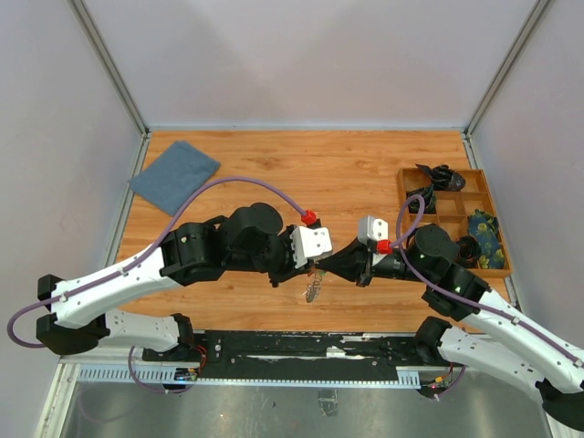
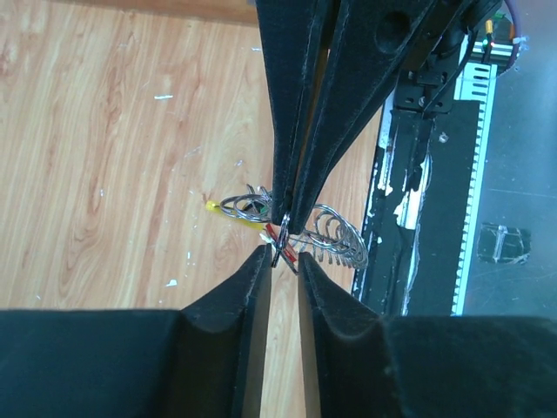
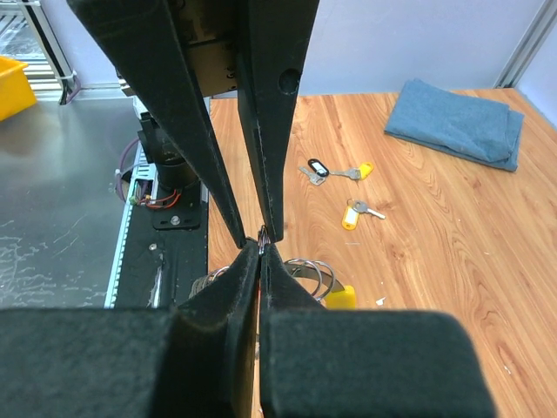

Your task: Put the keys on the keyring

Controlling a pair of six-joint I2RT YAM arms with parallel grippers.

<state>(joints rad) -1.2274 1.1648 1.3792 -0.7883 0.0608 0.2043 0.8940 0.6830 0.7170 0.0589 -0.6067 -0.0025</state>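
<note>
The right tool [image 3: 261, 251] has its fingers pressed flat together, with the thin wire of the keyring [image 2: 335, 237] pinched at their very tips. The left tool [image 2: 283, 261] meets it tip to tip from the opposite side. Its fingers stand slightly apart, and the wire passes into that narrow gap with bare space showing beside it, so it grips nothing.

The keyring hangs just below the meeting point. Its fringe of small silver wire rings fans out toward the near edge of the counter [image 1: 347, 173], with a yellow tag [image 2: 211, 206] sticking out on the far side and a speck of red close to the tips. The fringe hangs clear of the wood.

Farther out on the counter lie a black-headed key [image 3: 316, 167] and a yellow-headed key [image 3: 359, 171] just beside each other, and a yellow-tagged key [image 3: 352, 215] near them.

A folded blue cloth [image 1: 174, 176] sits at the far left corner. A wooden compartment tray [image 1: 470, 171] holding dark bundles stands at the right edge.
</note>
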